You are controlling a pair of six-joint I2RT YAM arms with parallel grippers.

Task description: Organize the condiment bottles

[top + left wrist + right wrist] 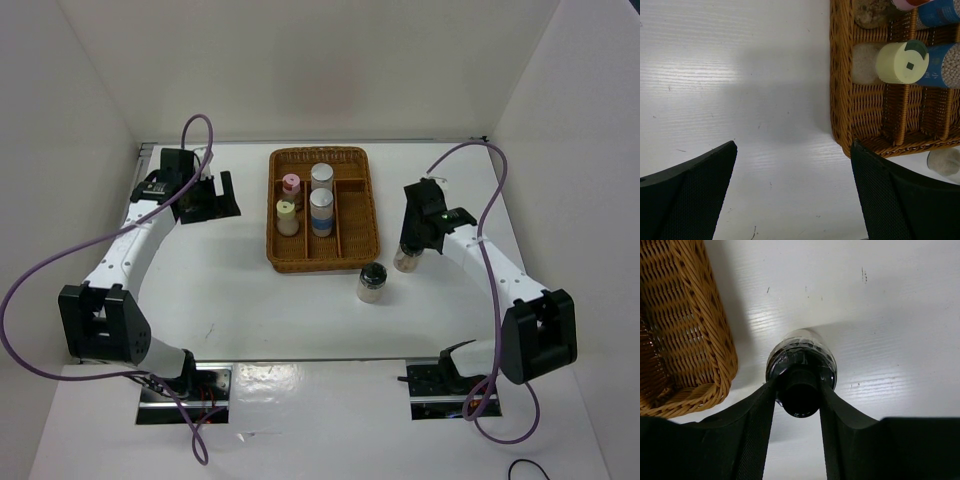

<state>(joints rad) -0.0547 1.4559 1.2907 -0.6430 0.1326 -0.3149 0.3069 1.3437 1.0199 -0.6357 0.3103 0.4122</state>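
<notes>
Four bottles stand in the wicker tray [360,215]: pink-capped [291,186], pale-yellow-capped [287,216], and two silver-white-capped with blue bands [321,178] [321,212]. One black-capped bottle [372,282] stands alone on the table in front of the tray. My right gripper [410,252] is shut on the cap of the other black-capped bottle [801,385], right of the tray; whether it rests on the table I cannot tell. My left gripper [215,198] is open and empty, left of the tray. The left wrist view shows the pale-yellow cap [901,62] and the tray's corner [842,125].
White walls enclose the table on the left, back and right. The tray's right compartment holds nothing. Purple cables loop from both arms. The tray's corner [715,370] lies just left of the held bottle in the right wrist view.
</notes>
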